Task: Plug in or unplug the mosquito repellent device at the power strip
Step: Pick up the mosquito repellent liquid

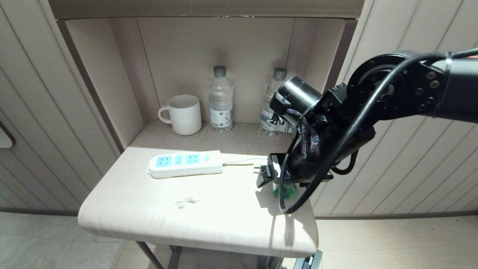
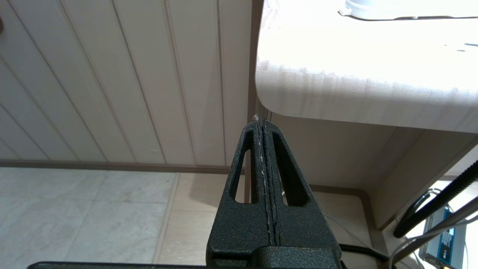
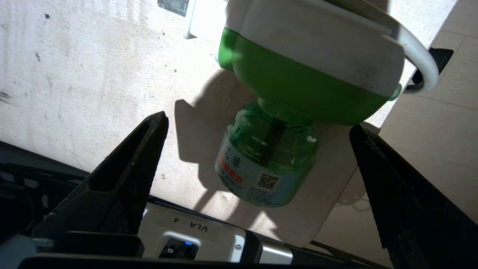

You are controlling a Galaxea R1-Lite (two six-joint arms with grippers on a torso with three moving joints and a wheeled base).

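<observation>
The mosquito repellent device point(image 3: 267, 160) lies on its side near the table's right edge, a green bottle under a white-and-green plug head point(image 3: 310, 63). In the head view only its green bottle point(image 1: 285, 191) and its prongs point(image 1: 257, 169) show under my right arm. My right gripper point(image 3: 257, 122) hangs open just above it, one finger on each side, touching nothing. The white power strip point(image 1: 185, 163) with light-blue sockets lies to the left, all sockets empty. My left gripper point(image 2: 260, 121) is shut on nothing, parked low beside the table's front corner.
A white mug point(image 1: 183, 114) and two clear water bottles point(image 1: 220, 99) point(image 1: 272, 101) stand in the alcove behind. The strip's white cord point(image 1: 239, 163) runs right toward the device. The table point(image 1: 149, 209) drops off close to the device's right side.
</observation>
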